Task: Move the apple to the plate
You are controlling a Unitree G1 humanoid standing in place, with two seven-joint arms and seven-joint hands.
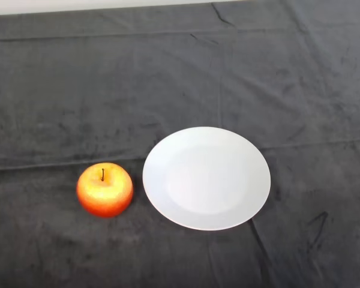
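Note:
A red and yellow apple (105,189) stands upright on the dark cloth, stem up, at the lower left of the head view. Just to its right lies a round white plate (206,177) with nothing on it. A narrow strip of cloth separates the apple from the plate's left rim.
The dark cloth (180,78) covers the whole table and shows a few creases. A pale strip of the background runs along the top edge.

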